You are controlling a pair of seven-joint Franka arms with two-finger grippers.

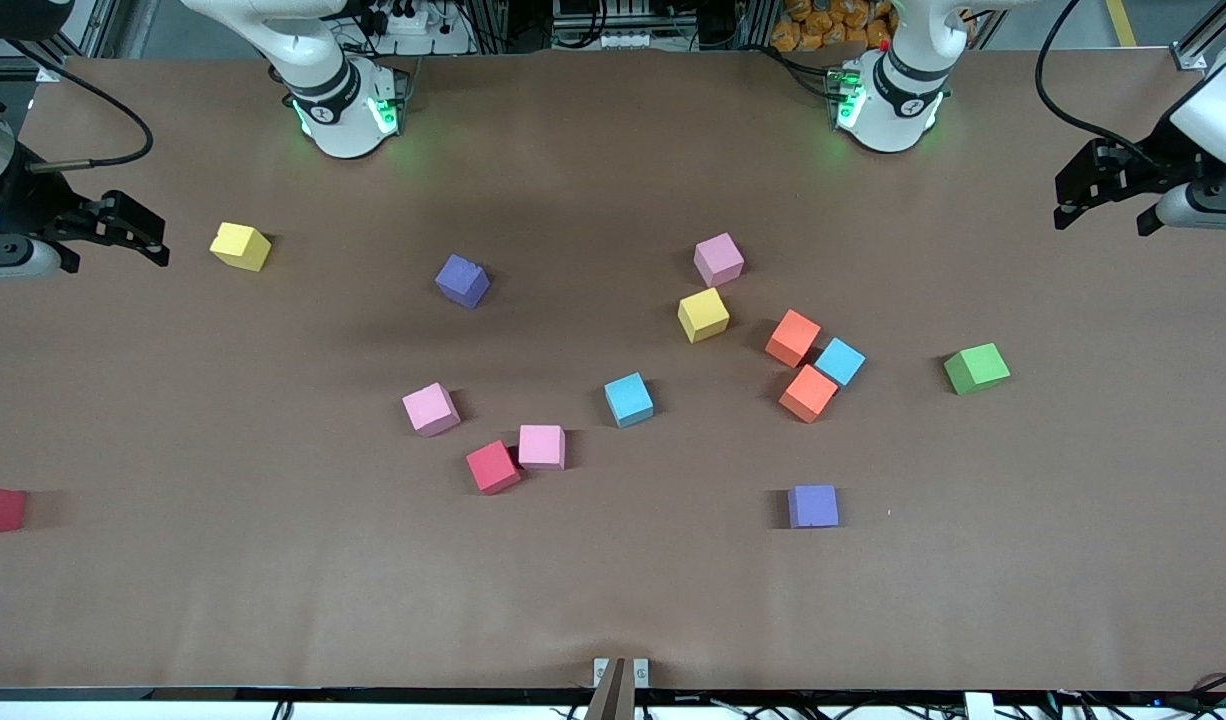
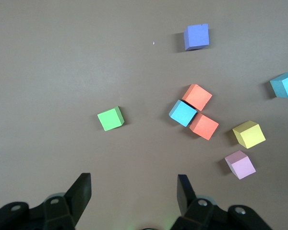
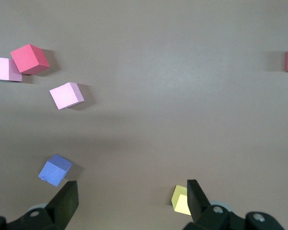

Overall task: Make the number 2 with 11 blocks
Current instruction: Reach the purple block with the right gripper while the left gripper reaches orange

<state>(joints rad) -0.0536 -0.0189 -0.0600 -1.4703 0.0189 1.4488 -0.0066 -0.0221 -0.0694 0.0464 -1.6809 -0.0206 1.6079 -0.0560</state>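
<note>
Brown table [image 1: 613,600] under scattered blocks [image 1: 628,399].

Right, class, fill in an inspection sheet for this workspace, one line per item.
Surface: brown table, flat, cubes scattered loose on it.
Job's things: cubes, none stacked: three pink, two purple, two orange, two blue, two yellow, two red. The orange pair touches one blue; one red touches one pink. No figure formed yet.
Clutter: green cube, toward the left arm's end.
Grippers: left pincer open, empty, over the left arm's end; right pincer open, empty, over the right arm's end by a yellow cube.
Cables: black cables at the table's corners.
Surroundings: metal frames and wiring around the table.
</note>
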